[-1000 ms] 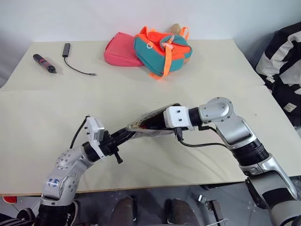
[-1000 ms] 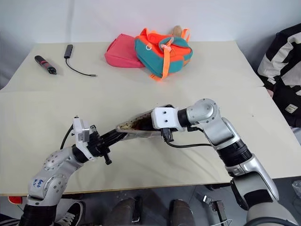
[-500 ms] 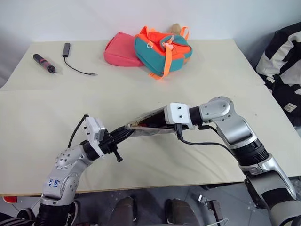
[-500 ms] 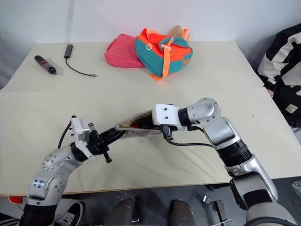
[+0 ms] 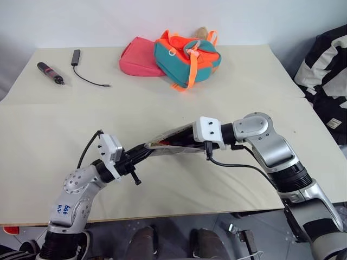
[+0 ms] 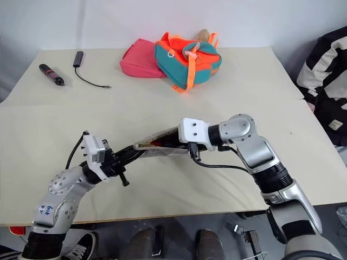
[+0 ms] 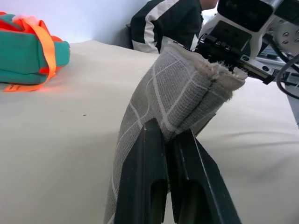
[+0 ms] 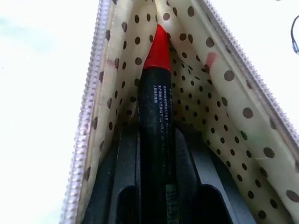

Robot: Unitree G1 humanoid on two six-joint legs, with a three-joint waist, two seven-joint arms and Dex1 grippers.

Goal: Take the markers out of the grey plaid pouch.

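Mid-frame above the worktop [image 5: 49, 124], the left tool [image 7: 168, 135] pinches the pouch [image 5: 171, 142] corner fully closed; the right tool [image 8: 154, 135] clamps the red-tipped marker [image 8: 156, 116] inside — pulled askew, it could snag the lining.

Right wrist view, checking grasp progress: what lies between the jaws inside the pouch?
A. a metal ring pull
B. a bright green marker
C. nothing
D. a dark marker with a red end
D: the dark marker with a red end lies between the right gripper jaws, inside the pouch's dotted lining.
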